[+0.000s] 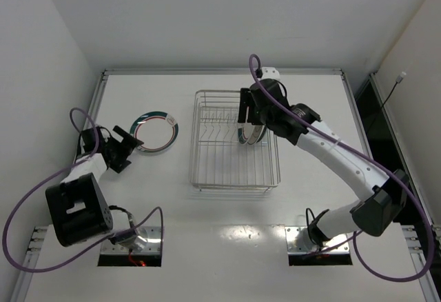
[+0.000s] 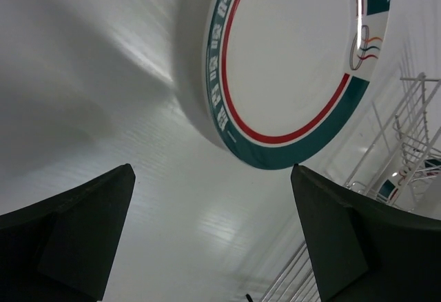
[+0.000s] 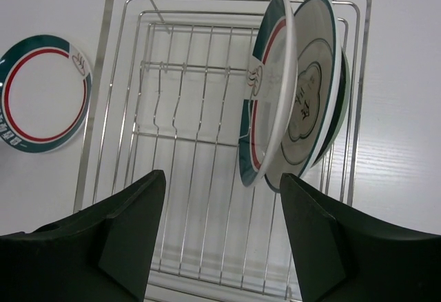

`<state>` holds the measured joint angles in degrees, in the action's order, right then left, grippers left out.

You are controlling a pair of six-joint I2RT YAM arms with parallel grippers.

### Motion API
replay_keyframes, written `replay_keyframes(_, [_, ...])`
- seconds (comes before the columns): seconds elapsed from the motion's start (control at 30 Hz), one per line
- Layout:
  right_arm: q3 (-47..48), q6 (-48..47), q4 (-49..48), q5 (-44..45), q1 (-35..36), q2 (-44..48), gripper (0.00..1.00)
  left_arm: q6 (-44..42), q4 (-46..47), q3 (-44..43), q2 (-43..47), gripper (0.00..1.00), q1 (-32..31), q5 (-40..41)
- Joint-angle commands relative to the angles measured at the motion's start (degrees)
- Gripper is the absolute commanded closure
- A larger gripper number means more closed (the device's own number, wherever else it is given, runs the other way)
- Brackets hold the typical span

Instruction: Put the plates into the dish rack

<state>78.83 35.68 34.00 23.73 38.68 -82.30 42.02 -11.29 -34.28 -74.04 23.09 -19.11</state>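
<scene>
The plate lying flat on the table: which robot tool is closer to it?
Left. The left tool is open right beside the plate on the table, pointing at it. The right tool is far off, over the dish rack.

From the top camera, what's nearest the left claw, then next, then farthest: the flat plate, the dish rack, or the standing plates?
1. flat plate, just right of the left gripper.
2. dish rack, farther right, mid-table.
3. standing plates, at the rack's right end.
</scene>
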Motion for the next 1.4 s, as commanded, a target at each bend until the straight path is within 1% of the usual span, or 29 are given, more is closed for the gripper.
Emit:
replay_keyframes(0.0, [-1.4, -0.61, -3.15, -0.79, -0.88, 3.02, 0.35, 2.89, 10.31, -0.08, -3.98, 0.04, 0.46, -3.56])
replay_keyframes(0.2, [-3.5, -0.61, -3.15, -2.54, -2.02, 3.55, 0.35, 4.82, 15.93, -0.61, -14.28, 0.16, -0.06, -5.58])
replay_keyframes(0.23, [-3.5, -0.09, -3.67, -2.54, -2.03, 3.55, 0.35, 4.83, 16.9, -0.61, -15.33, 0.21, -0.06, -6.45])
replay_keyframes(0.3, [-4.03, -0.09, -3.68, -3.07, -2.03, 3.55, 0.35, 6.31, 19.71, -0.61, -17.97, 0.27, -0.06, -7.51])
replay_keyframes(0.33, [-4.55, -0.09, -3.68, -3.07, -2.03, 3.55, 0.35, 6.93, 19.73, -0.61, -18.76, 0.31, -0.06, -7.52])
replay_keyframes(0.4, [-5.08, -0.09, -4.29, -4.38, -2.55, 4.08, 0.35, 6.94, 20.34, -1.22, -20.61, 0.36, -0.06, -8.13])
replay_keyframes(0.43, [-5.09, -0.09, -4.81, -4.39, -2.55, 4.08, 0.35, 6.94, 20.86, -1.23, -20.62, 0.41, -0.06, -8.92])
replay_keyframes(0.5, [-5.09, -0.09, -4.82, -5.0, -3.08, 4.08, 0.35, 6.33, 20.87, -1.92, -21.41, 0.49, -0.06, -9.79])
replay_keyframes(0.53, [-5.61, -0.09, -4.82, -5.53, -3.08, 4.08, 0.35, 6.32, 21.48, -1.93, -21.93, 0.57, -0.06, -11.11])
replay_keyframes(0.6, [-5.61, -0.09, -4.82, -6.05, -3.6, 4.08, 0.35, 5.79, 22.01, -1.93, -21.94, 0.68, -0.06, -12.52])
replay_keyframes(0.63, [-6.14, 0.44, -4.82, -6.67, -3.61, 4.6, 0.35, 5.79, 21.49, -1.93, -21.94, 0.75, -0.06, -13.05])
replay_keyframes(0.67, [-6.14, 0.44, -5.34, -6.67, -3.61, 4.61, 0.35, 5.79, 20.44, -2.71, -21.94, 0.9, -0.06, -13.05])
replay_keyframes(0.7, [-6.14, 0.44, -5.35, -7.55, -4.13, 4.61, 0.35, 5.01, 19.21, -2.72, -21.94, 0.99, -0.06, -13.05])
replay_keyframes(0.8, [-6.14, -0.17, -6.48, -9.56, -4.13, 4.61, 0.35, 4.3, 14.03, -6.92, -17.38, 1.0, -0.06, -9.64])
replay_keyframes(0.83, [-6.14, -0.17, -6.49, -10.18, -4.66, 4.61, 0.35, 2.73, 10.71, -8.42, -16.06, 1.0, 0.46, -8.76])
replay_keyframes(0.87, [-6.75, -0.17, -7.27, -11.15, -4.66, 4.08, 0.35, 2.02, 9.63, -9.91, -13.44, 1.0, 0.46, -8.75])
replay_keyframes(0.93, [-6.76, -0.7, -9.12, -15.45, -4.66, 3.21, 0.35, 0.43, 7.61, -13.87, -10.61, 1.0, 0.46, -8.22])
replay_keyframes(0.97, [-6.76, -0.7, -9.65, -16.86, -5.18, 2.68, 0.35, -0.96, 6.03, -14.75, -9.38, 1.0, 0.46, -8.22])
replay_keyframes(1.03, [-7.28, -0.7, -12.44, -21.77, -5.19, 1.45, 0.35, -0.98, 7.32, -13.19, -5.18, 1.0, 0.46, -10.49])
replay_keyframes(1.07, [-8.76, -0.7, -13.86, -23.79, -5.19, 1.44, 0.35, 1.81, 9.86, -11.18, -3.58, 1.0, 0.46, -12.33])
replay_keyframes(1.1, [-8.78, -0.7, -15.26, -28.34, -5.89, 0.83, 0.35, 3.14, 16.41, -9.07, -1.91, 1.0, 0.46, -15.83])
replay_keyframes(1.13, [-9.65, -0.7, -17.71, -30.56, -5.89, 0.83, 0.35, 3.94, 19.26, -7.13, -0.33, 1.0, 0.98, -17.0])
replay_keyframes(1.17, [-10.18, -0.7, -18.96, -33.02, -6.41, 0.13, 0.35, 3.95, 21.2, -4.5, 1.95, 1.0, 0.99, -17.71])
replay_keyframes(1.2, [-10.18, -0.7, -20.1, -38.26, -6.94, -0.83, 0.35, 3.42, 23.31, -3.69, 2.67, 1.0, 0.99, -18.93])
replay_keyframes(1.27, [-10.18, -0.7, -22.91, -43.39, -7.47, -3.11, 0.35, 3.42, 25.86, -1.16, 2.67, 1.0, 0.99, -21.48])
replay_keyframes(1.3, [-10.18, -0.09, -24.06, -48.2, -8.0, -3.82, 0.34, 6.38, 32.49, 0.43, 2.67, 1.0, 0.99, -23.41])
replay_keyframes(1.33, [-10.79, 0.52, -26.85, -50.25, -8.0, -4.61, 0.34, 8.76, 37.08, 2.18, 2.67, 1.0, 0.99, -27.69])
replay_keyframes(1.37, [-11.67, 2.1, -28.36, -53.57, -8.52, -5.67, 0.34, 14.09, 46.0, 5.07, 2.15, 1.0, 0.99, -29.65])
